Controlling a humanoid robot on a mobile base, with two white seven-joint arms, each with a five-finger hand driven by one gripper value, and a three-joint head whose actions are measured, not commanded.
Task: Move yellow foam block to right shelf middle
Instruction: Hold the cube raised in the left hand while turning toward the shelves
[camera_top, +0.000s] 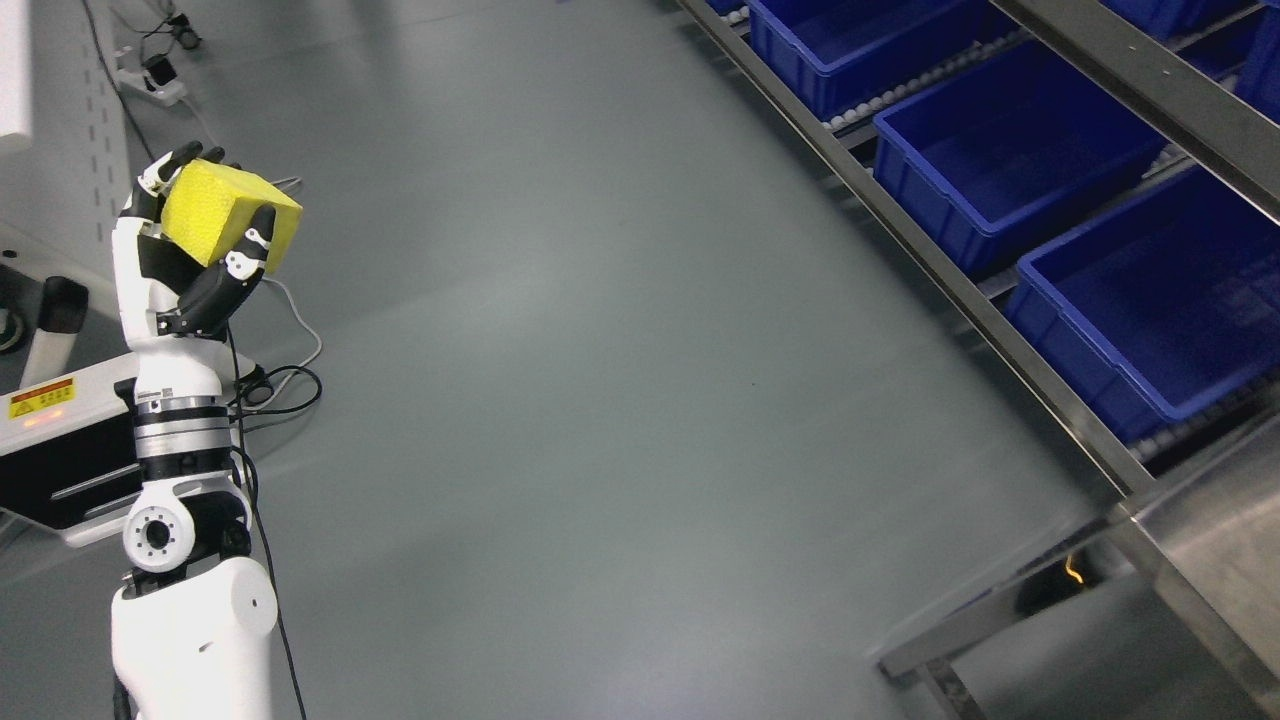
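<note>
Floor (600, 400): I see smooth grey, softly lit.
Shelf (1000, 330): steel rack along my right edge, running to the top.
Bins (1010, 160): blue, in a row on the shelf's rollers.
Cables (290, 385): black and white, on the floor at left.
Power strip (150, 80): upper-left corner.

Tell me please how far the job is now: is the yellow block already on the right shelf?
Not yet. Done: the left hand has the yellow foam block grasped and raised at the picture's left. In hand: carrying it; open grey floor lies between it and the shelf. Left: reaching the right shelf with its blue bins and setting the block down there. The right arm is not in view.
</note>
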